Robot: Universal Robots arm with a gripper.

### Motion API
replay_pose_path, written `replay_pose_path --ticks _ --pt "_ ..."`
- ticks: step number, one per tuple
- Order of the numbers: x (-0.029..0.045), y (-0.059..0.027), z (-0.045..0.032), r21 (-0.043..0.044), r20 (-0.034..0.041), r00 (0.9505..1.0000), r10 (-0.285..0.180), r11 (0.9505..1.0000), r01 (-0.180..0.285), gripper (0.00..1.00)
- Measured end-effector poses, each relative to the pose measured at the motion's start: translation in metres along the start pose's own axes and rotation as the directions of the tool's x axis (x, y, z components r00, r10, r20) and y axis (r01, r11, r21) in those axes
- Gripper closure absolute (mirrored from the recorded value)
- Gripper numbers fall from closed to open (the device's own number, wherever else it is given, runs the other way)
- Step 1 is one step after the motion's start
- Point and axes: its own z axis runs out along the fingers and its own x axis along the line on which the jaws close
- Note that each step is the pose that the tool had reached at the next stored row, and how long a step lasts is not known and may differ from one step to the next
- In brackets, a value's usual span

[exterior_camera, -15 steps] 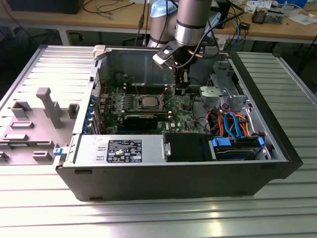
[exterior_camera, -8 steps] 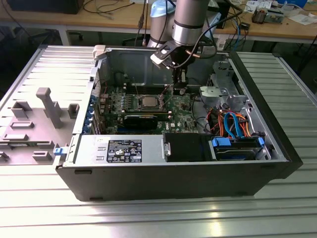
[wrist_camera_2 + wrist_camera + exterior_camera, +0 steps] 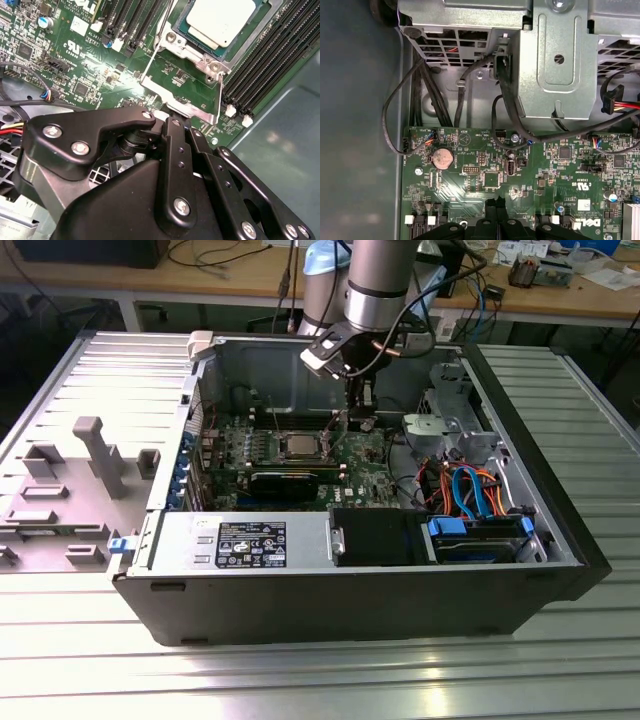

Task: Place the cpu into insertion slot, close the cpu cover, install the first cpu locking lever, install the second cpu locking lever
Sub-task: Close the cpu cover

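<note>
Ribbed metal table (image 3: 300, 680) carries open computer case (image 3: 350, 610). Grey side panel (image 3: 70, 490) lies at exterior view's left. Wooden benches (image 3: 200, 280) with cables run along top of that frame. Arm (image 3: 380, 280) enters at upper middle, gripper (image 3: 358, 410) low over circuit board (image 3: 365, 475).

Second wrist view: cpu (image 3: 225, 20) seated in insertion slot (image 3: 192, 52); cpu cover (image 3: 190, 107) raised open, gripper (image 3: 172, 120) at its near edge, contact unclear.

First wrist view: fingertips (image 3: 493, 203) pressed together, plus coin battery (image 3: 442, 159), drive cage (image 3: 555, 65), black cables (image 3: 395, 115).

cpu (image 3: 220, 20): pale, flat, seated in insertion slot (image 3: 200, 59) | cpu cover (image 3: 190, 109): silver frame, open beside slot
</note>
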Motion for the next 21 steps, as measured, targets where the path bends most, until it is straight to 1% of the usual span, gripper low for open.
replay_pose_path --ticks 4,14,21 --pt "0.0001 -0.0015 -0.0001 0.0 -0.0001 1.0 0.0 1.0 0.0 0.89" --pt "0.0 -0.0043 -0.0038 -0.0001 -0.0001 1.0 0.0 1.0 0.0 0.89" --pt "0.0001 -0.0095 -0.0038 0.0 -0.0004 1.0 0.0 1.0 0.0 0.89"
